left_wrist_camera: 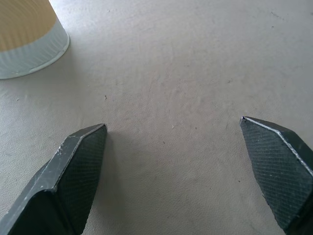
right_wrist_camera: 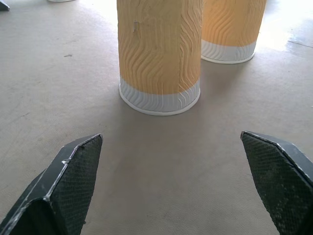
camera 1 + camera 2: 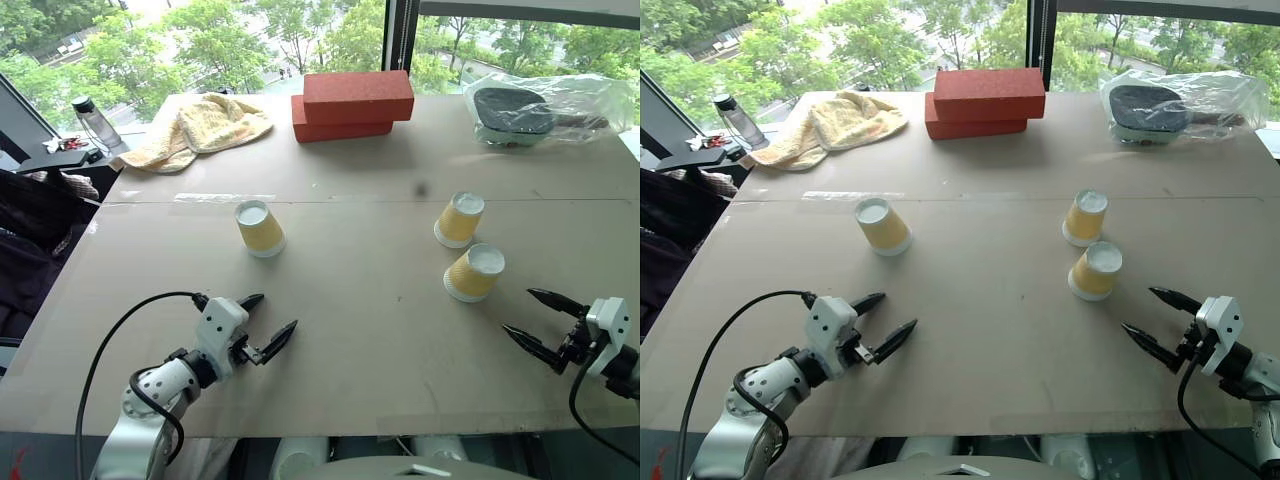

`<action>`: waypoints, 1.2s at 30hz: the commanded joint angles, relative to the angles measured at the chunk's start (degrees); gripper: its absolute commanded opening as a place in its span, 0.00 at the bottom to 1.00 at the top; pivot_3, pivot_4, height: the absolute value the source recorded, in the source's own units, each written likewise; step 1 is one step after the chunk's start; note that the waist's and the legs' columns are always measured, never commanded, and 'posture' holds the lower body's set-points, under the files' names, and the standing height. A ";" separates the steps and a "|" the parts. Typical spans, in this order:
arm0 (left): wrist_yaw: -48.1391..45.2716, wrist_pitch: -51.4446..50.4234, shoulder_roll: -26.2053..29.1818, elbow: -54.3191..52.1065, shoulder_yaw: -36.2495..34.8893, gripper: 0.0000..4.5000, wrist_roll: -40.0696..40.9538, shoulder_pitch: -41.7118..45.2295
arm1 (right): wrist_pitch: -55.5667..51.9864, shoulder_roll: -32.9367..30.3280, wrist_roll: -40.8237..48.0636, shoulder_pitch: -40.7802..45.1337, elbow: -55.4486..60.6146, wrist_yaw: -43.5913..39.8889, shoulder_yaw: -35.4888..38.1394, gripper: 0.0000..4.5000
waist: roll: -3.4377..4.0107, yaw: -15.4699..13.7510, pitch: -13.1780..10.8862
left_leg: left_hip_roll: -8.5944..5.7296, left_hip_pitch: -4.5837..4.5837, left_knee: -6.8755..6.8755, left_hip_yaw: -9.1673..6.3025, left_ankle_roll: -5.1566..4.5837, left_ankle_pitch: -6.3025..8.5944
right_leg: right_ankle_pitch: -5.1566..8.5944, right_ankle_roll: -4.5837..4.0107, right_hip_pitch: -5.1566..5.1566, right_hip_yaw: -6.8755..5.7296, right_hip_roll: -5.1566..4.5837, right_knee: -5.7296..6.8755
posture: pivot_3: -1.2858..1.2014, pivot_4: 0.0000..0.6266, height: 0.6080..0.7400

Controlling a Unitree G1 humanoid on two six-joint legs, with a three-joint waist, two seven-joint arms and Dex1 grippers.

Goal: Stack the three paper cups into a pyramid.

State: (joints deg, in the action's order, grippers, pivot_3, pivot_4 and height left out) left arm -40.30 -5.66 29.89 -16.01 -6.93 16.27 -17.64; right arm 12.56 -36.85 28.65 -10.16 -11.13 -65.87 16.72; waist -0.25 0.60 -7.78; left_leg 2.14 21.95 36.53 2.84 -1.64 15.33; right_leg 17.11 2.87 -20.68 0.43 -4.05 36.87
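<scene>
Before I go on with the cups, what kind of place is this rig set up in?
Probably an upper-floor office or lab: a cardboard-covered table against large windows over treetops, set with test props, red bricks, a yellow towel and three paper cups.

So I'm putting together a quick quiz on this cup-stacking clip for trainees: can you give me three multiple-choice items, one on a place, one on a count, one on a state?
1. Where do the red bricks lie?
A. at the far side of the table, beside the yellow towel
B. between the two grippers
C. on top of a cup

2. How many paper cups stand on the table?
A. one
B. two
C. three

3. How are the cups set?
A. upside down, each apart, none stacked
B. two below and one on top
C. lying on their sides

Key:
1 A: the bricks sit near the window, next to the towel.
2 C: one cup on the left, two on the right.
3 A: each stands wide rim down on the table, white base up, with no cup on another.
</scene>
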 commanded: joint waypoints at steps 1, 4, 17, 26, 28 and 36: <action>-0.82 1.00 1.11 0.30 -1.82 1.00 0.77 0.91 | -0.31 0.20 1.20 0.66 2.44 0.24 1.30 0.99 | 0.00 -0.01 0.00 | 0.00 0.00 0.01 0.00 0.00 0.00 | 0.00 0.00 0.00 0.00 0.01 0.01 | 0.52 0.24 0.93; -2.92 0.14 2.01 -0.95 -2.44 1.00 3.11 2.11 | -1.48 0.16 0.61 1.46 3.58 1.80 0.92 0.99 | -0.05 0.01 -0.03 | 0.00 0.01 0.03 0.00 0.00 0.00 | 0.00 0.00 0.00 0.00 0.02 0.02 | 0.52 0.24 0.93; -14.33 -9.89 14.81 -10.46 -4.84 1.00 14.76 12.37 | -15.30 5.42 4.43 8.84 14.97 12.80 -1.31 0.99 | -0.11 0.04 -0.17 | 0.00 0.11 0.30 -0.09 0.01 0.00 | -0.01 0.01 -0.01 -0.10 0.05 0.23 | 0.52 0.24 0.93; -17.83 -15.87 19.58 -12.94 -5.10 1.00 19.39 18.74 | -21.12 11.13 2.15 6.88 26.55 24.77 -3.53 0.99 | -0.12 0.00 -0.24 | 0.02 0.32 0.45 -0.24 0.01 -0.01 | -0.01 0.03 -0.13 -0.26 0.19 0.32 | 0.52 0.24 0.93; -18.19 -16.69 20.06 -13.11 -5.01 1.00 19.86 19.91 | -21.90 12.70 1.07 5.70 29.17 27.79 -4.43 0.99 | -0.14 0.01 -0.26 | 0.03 0.39 0.55 -0.25 0.01 -0.01 | -0.01 0.03 -0.20 -0.25 0.25 0.41 | 0.52 0.24 0.93; -18.85 -18.54 20.13 -12.64 -3.64 1.00 20.33 24.79 | -20.32 16.45 -5.48 3.63 31.18 34.21 -7.71 0.99 | -0.19 0.03 -0.29 | 0.02 0.72 0.90 -0.12 0.02 -0.02 | 0.00 0.05 -0.70 -0.21 0.62 0.99 | 0.52 0.24 0.93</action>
State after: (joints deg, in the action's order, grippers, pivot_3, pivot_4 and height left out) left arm -58.94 -24.12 49.58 -27.11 -10.55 35.76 6.02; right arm -8.78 -20.68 23.92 -7.21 18.26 -33.16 8.85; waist -0.44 0.63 -8.07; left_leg 2.16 22.66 37.43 2.72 -1.62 15.30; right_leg 17.12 2.92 -21.40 0.23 -3.37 37.86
